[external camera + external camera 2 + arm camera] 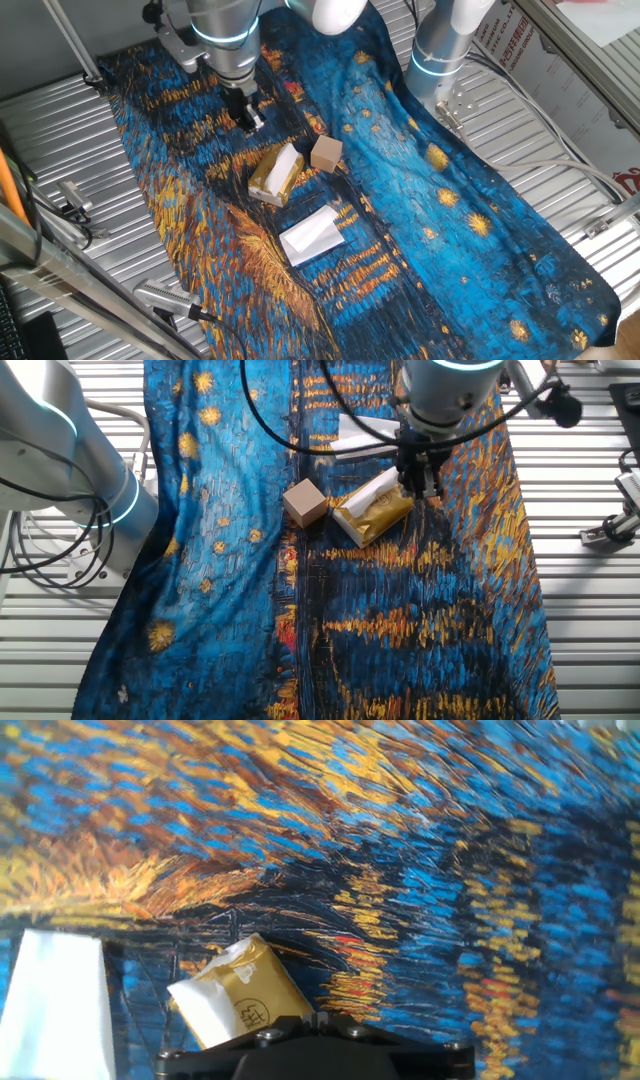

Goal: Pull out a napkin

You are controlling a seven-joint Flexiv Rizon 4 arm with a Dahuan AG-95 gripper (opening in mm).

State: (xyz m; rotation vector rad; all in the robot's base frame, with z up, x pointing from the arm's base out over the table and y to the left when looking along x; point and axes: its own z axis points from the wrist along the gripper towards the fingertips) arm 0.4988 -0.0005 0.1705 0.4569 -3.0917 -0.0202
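Observation:
The yellow-gold tissue packet (268, 180) lies on the painted cloth. The napkin (286, 163), a soft white tissue, sticks out of its top opening. Both also show in the other fixed view, packet (382, 515) and napkin (370, 491), and in the hand view, packet (252, 998) and napkin (193, 1003). My gripper (250, 120) hangs a little behind and to the left of the packet, above the cloth, apart from the napkin. It also shows in the other fixed view (421, 480). Its fingers stand together with nothing between them, and in the hand view (316, 1018) only the tips show.
A small brown cardboard cube (326, 153) stands right next to the packet, seen also in the other fixed view (305, 502). A flat-folded white sheet (312, 236) lies on the cloth nearer the front. Ribbed metal table (60, 150) surrounds the cloth. A second arm's base (440, 50) stands at the back right.

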